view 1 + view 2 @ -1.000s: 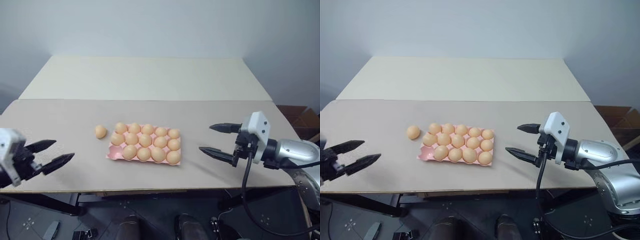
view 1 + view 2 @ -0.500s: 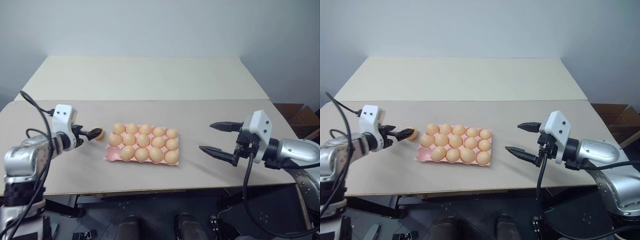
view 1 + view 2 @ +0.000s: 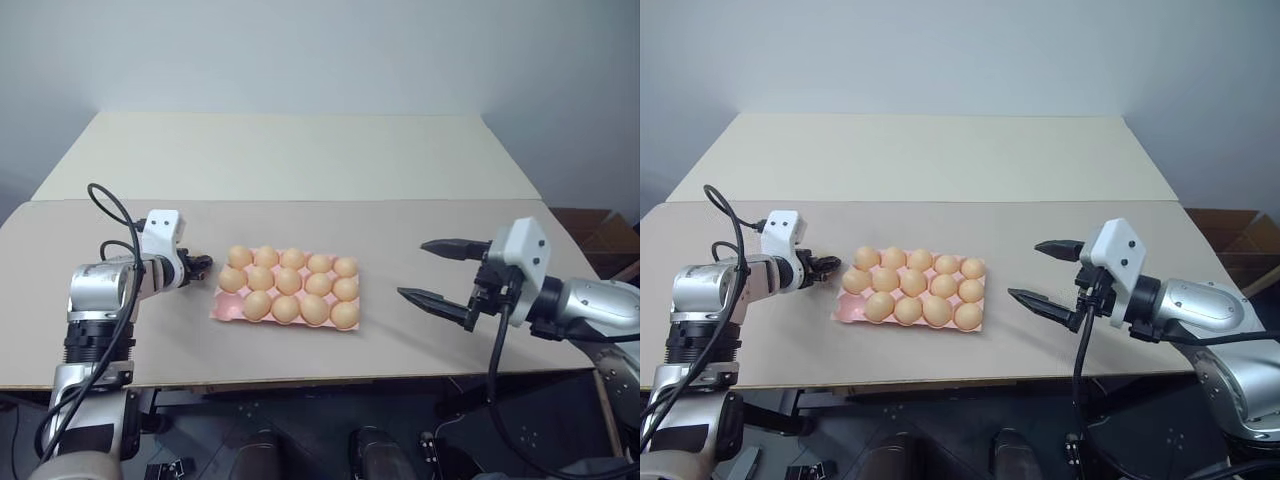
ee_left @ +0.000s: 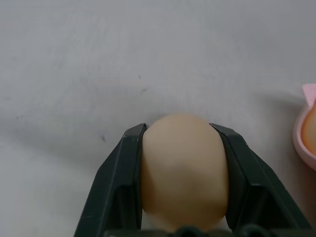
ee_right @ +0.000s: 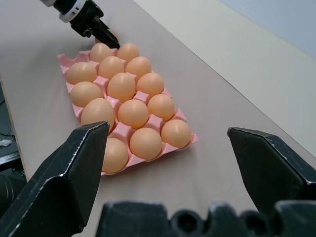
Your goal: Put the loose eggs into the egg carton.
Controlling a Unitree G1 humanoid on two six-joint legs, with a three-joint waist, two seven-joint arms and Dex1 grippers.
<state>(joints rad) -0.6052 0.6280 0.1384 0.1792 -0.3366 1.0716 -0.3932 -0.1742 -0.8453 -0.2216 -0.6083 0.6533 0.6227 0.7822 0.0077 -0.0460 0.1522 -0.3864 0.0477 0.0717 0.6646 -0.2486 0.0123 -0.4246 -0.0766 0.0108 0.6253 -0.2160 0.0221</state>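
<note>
One loose egg (image 4: 183, 170) is clamped between the two black fingers of the left gripper (image 3: 197, 266), low over the grey table (image 3: 400, 235) just left of the pink egg carton (image 3: 222, 311). Fourteen eggs are seated in the carton near the table's middle. The right gripper (image 3: 440, 272) is held spread wide and empty, well to the carton's right; no readable writing is seen.
</note>
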